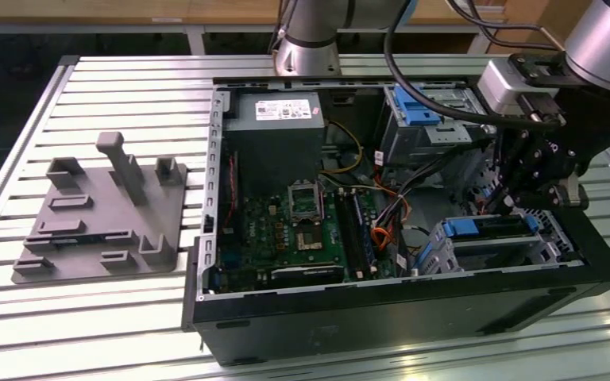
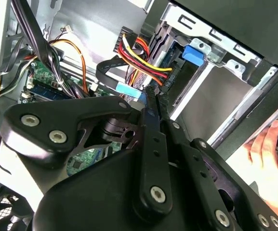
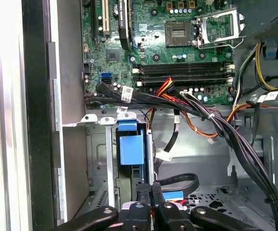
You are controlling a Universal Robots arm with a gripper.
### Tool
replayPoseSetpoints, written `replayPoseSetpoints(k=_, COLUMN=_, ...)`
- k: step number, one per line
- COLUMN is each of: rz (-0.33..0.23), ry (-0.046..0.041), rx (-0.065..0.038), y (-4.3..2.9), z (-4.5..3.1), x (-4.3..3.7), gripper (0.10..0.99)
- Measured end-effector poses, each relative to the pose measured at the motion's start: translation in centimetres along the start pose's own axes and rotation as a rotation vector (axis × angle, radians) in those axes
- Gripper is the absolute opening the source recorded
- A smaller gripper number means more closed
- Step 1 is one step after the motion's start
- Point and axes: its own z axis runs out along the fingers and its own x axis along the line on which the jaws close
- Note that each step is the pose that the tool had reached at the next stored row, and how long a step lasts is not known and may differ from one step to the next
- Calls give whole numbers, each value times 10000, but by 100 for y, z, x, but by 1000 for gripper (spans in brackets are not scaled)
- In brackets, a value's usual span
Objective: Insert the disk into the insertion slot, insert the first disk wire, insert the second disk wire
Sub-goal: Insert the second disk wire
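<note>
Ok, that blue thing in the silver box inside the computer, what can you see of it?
The disk sits in the silver metal cage, near the case corner on the exterior view's right. Mostly its bright blue plastic frame shows: a strip across the top, and a chunky blue tab in the first wrist view. The cage walls hold it. The black gripper hangs by its end; touching or not, I cannot tell.

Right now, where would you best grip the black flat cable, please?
Probably by its light blue plug, pinched across the flat faces from above through the open case: the plug is rigid, the cable behind it limp and looped.
</note>
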Motion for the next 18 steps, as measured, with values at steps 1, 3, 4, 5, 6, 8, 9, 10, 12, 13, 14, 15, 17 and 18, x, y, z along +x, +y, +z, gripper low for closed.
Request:
replayPoseSetpoints(k=1, rz=67, ry=0, rx=0, y=0, z=0, x=3, gripper=141)
replayPoseSetpoints(k=3, rz=159, ry=0, rx=-2, y=-1, z=-1, x=6, gripper=141)
replayPoseSetpoints(k=4, rz=182, ry=-1, rx=-3, y=-1, z=-1, x=6, gripper=141)
replayPoseSetpoints(k=5, rz=203, ry=0, rx=-3, y=-1, z=0, x=8, gripper=141)
replayPoseSetpoints(k=6, rz=218, ry=-1, rx=-3, y=-1, z=-1, x=10, gripper=141)
replayPoseSetpoints(k=8, rz=226, ry=0, rx=-3, y=-1, z=-1, x=11, gripper=141)
replayPoseSetpoints(k=9, rz=228, ry=0, rx=-3, y=-1, z=-1, x=11, gripper=141)
replayPoseSetpoints(k=10, rz=228, ry=3, rx=-3, y=-1, z=-1, x=12, gripper=141)
replayPoseSetpoints(k=12, rz=228, ry=12, rx=-2, y=-1, z=-1, x=12, gripper=141)
replayPoseSetpoints(k=13, rz=229, ry=18, rx=-2, y=-1, z=-1, x=13, gripper=141)
replayPoseSetpoints(k=14, rz=231, ry=24, rx=-1, y=-1, z=-1, x=14, gripper=141)
replayPoseSetpoints(k=15, rz=233, ry=29, rx=-1, y=-2, z=0, x=15, gripper=141)
replayPoseSetpoints(k=17, rz=237, ry=42, rx=0, y=-2, z=0, x=19, gripper=141)
replayPoseSetpoints(k=18, rz=237, ry=46, rx=1, y=-2, z=-1, x=19, gripper=141)
